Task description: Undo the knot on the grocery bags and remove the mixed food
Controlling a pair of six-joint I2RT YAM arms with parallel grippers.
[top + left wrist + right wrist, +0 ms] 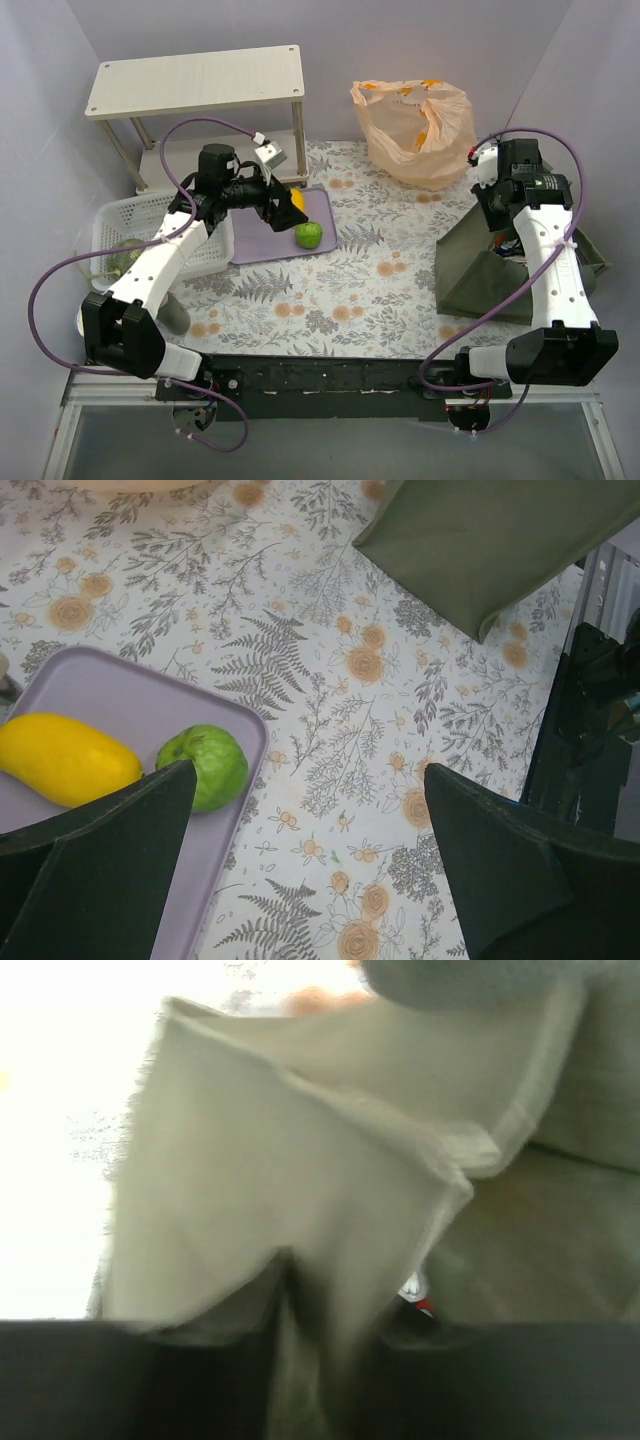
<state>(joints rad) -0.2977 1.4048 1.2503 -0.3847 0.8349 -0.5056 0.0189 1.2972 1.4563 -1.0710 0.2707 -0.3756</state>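
Note:
The peach-orange grocery bag (412, 125) stands at the back of the table; I cannot make out a knot on it. A yellow oval fruit (297, 201) (65, 760) and a green round fruit (308, 235) (207, 765) lie on a lilac tray (260, 245) (110, 695). My left gripper (275, 207) (308, 780) is open and empty, hovering well above the tray beside the fruit. My right gripper (502, 238) (322, 1370) is shut on a fold of the olive-green fabric tote (480, 270) (300, 1190). A round green melon (125, 257) lies in the white basket.
A white basket (150, 215) stands at the left edge. A white two-level shelf (195, 80) is at the back left. The tote also shows in the left wrist view (480, 540). A small red and white item (415, 1295) peeks from the tote.

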